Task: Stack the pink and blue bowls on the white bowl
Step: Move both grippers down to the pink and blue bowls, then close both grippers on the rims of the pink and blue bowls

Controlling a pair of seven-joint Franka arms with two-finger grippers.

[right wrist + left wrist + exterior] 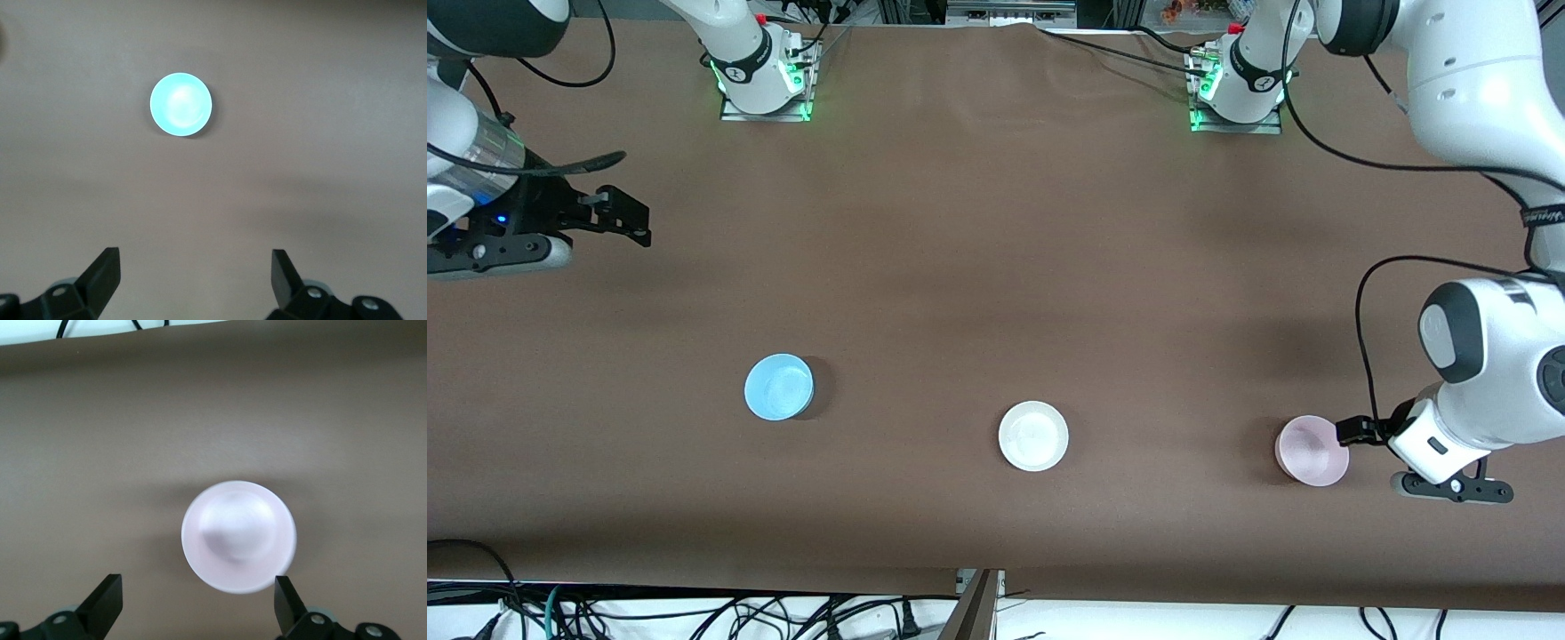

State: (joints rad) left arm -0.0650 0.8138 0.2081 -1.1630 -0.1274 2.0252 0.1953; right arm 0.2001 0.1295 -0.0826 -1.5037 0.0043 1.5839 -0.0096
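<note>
With my left gripper [193, 610] in the air near the pink bowl [1311, 451], my fingers [103, 603] are spread wide and hold nothing; in the left wrist view one fingertip sits just at the bowl's rim, though I cannot tell whether it touches. That bowl stands upright on the tabletop [978, 267], mouth up, at the left arm's end. Being round, it has no long axis to speak of.

At the middle of the tabletop the white bowl [1033, 436] stands upright as well, mouth up and empty, well apart from the pink one. Toward the right arm's end the blue bowl [779, 387] is upright too, a little farther from the front camera than the white bowl.

My right gripper [627, 218] waits in the air over bare tabletop at the right arm's end, well apart from the blue bowl, its fingers [100, 277] also wide and empty.
</note>
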